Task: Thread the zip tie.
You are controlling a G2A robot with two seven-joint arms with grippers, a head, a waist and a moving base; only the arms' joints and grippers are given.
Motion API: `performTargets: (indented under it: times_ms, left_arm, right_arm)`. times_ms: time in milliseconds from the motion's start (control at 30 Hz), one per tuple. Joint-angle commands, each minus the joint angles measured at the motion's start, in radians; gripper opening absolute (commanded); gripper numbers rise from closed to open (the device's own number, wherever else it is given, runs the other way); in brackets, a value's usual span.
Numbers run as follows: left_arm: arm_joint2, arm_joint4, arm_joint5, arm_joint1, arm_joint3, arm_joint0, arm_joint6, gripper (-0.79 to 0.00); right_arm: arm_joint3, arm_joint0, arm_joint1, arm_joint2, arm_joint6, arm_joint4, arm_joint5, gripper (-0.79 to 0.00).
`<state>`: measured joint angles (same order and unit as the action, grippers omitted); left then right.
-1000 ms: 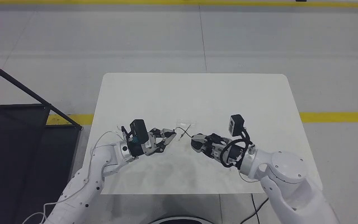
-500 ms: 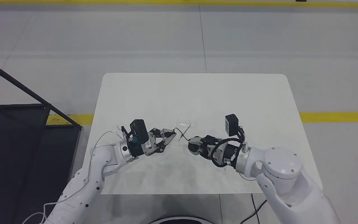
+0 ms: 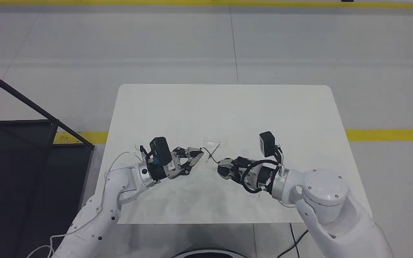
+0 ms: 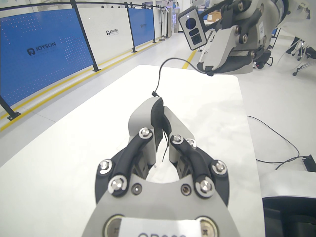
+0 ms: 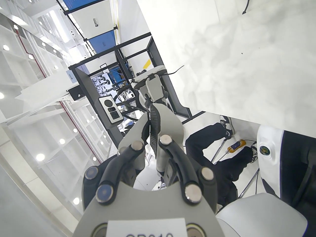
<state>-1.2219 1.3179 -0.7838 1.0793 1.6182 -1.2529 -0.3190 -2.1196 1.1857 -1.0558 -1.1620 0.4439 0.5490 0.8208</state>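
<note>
left wrist view | left gripper (image 4: 159,103), right gripper (image 4: 208,71) pinch zip tie (image 4: 172,59) | far end hidden

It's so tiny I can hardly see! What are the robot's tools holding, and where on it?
One thin black zip tie. The left tool pinches it near one end, the right tool pinches the other end, and it arcs between them.

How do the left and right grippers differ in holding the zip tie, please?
The left gripper clamps the zip tie partway along, a tail trailing behind; the right gripper pinches only its end. The zip tie rises straight off the left gripper but meets the right gripper sideways. Both are shut on it.
</note>
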Motion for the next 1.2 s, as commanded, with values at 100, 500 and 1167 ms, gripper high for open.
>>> performTargets:
  times_ms: [100,500,1167]
  left_arm:
    - [-0.007,-0.009,0.007,-0.001,0.007,-0.004,-0.001,-0.785]
    - [-0.011,0.000,0.017,-0.001,0.015,-0.008,-0.009,-0.785]
    - [-0.006,0.048,0.017,-0.004,0.009,-0.010,-0.065,-0.785]
  right_arm:
    - [-0.003,-0.003,0.003,0.002,0.009,-0.017,0.008,-0.785]
    - [-0.006,-0.012,0.009,0.017,0.031,-0.059,0.023,-0.785]
    - [0.008,-0.018,0.005,0.020,0.006,-0.022,0.021,-0.785]
